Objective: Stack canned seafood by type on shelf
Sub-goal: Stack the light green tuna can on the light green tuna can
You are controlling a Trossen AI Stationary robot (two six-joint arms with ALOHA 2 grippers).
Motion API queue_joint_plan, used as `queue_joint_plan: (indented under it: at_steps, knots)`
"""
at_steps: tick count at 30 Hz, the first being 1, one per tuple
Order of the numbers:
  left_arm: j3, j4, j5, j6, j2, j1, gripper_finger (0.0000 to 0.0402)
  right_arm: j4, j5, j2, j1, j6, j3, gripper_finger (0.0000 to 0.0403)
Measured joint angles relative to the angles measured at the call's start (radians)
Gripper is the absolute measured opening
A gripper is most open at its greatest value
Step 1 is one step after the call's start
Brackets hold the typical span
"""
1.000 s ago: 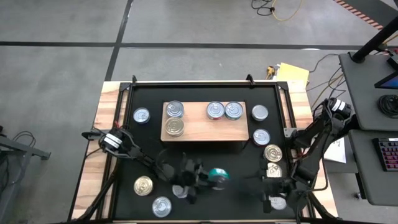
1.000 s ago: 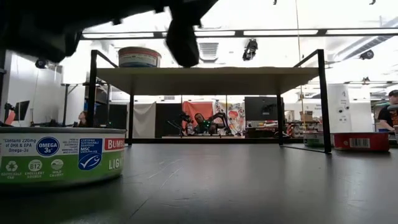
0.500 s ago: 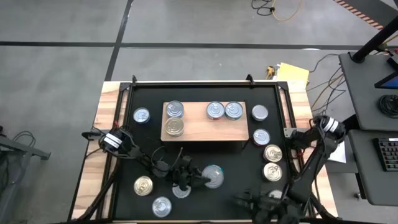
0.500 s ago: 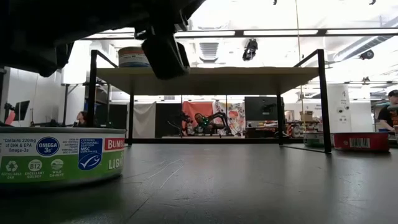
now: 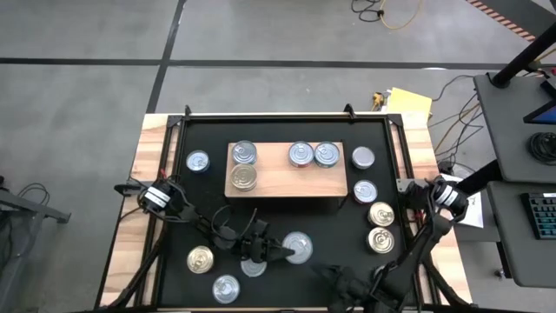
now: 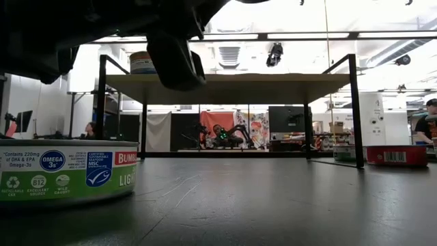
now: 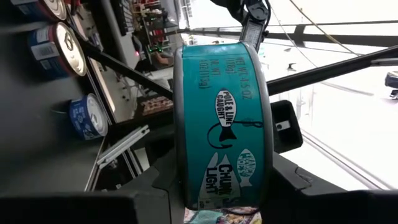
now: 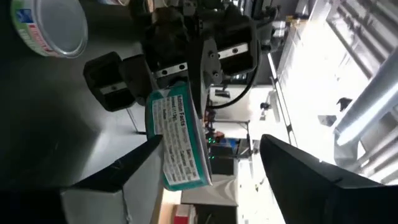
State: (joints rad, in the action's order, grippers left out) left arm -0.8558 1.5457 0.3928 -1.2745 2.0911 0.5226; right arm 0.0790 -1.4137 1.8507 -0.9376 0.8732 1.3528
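Note:
A teal-labelled can [image 5: 298,248] hangs above the black mat near the table's front, with my left gripper [image 5: 280,251] shut on it; its silver flat end faces up. My right gripper [image 5: 334,278] stands open at the near edge, just right of that can. In the right wrist view its two fingers [image 8: 118,177] point at the can [image 8: 179,140] without touching it. The light-wood shelf [image 5: 282,183] stands at the middle back. On it are a silver-lidded can [image 5: 244,153], a gold one [image 5: 244,176] and two more [image 5: 314,154]. My left gripper pinches the teal can by its two flat ends [image 7: 178,177] between its two fingers, which come nearly level from the table's left. The can's label side [image 7: 224,118] faces the wrist. The can is lifted clear of the mat.
Loose cans lie on the mat: one left of the shelf [image 5: 198,161], several along the right side [image 5: 381,214], several at the near left [image 5: 200,259]. A green-labelled can [image 6: 68,174] fills the low view's left. The mat between shelf and arms is bare.
My left gripper has rolled in place, turning the can from its teal side up to its silver end up. My right gripper has swept from the near right, along the near edge, leftward toward the held can, rolling as it went.

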Motion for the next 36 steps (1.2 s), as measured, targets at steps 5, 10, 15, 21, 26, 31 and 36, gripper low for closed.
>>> queue_joint_plan:
  at_steps: [5, 10, 15, 21, 26, 31, 36]
  knots:
    - [-0.016, -0.001, 0.002, 0.0, 0.0, 0.0, 0.0123, 0.002, 0.009, 0.0, 0.026, -0.035, -0.006, 0.028]
    - [-0.059, -0.013, -0.023, 0.007, 0.0, 0.0, 0.0123, 0.003, 0.077, 0.0, 0.049, -0.035, -0.007, 0.029]
    - [-0.083, -0.103, -0.04, 0.008, -0.001, 0.001, 0.0123, 0.008, 0.078, 0.0, 0.052, -0.026, -0.007, 0.0278]
    - [-0.084, -0.105, -0.044, 0.023, -0.001, 0.001, 0.0145, 0.021, 0.081, 0.005, 0.051, 0.0, -0.008, 0.0214]
    - [-0.084, -0.106, -0.045, 0.042, -0.001, 0.001, 0.0192, 0.022, 0.09, 0.01, 0.053, -0.002, -0.009, 0.0146]
    - [-0.085, -0.102, -0.045, 0.11, -0.001, 0.001, 0.0205, 0.021, 0.089, 0.01, 0.053, -0.025, -0.009, 0.014]
    - [-0.083, -0.079, -0.045, 0.19, -0.001, -0.006, 0.021, 0.021, 0.049, 0.01, 0.052, -0.044, -0.006, 0.014]
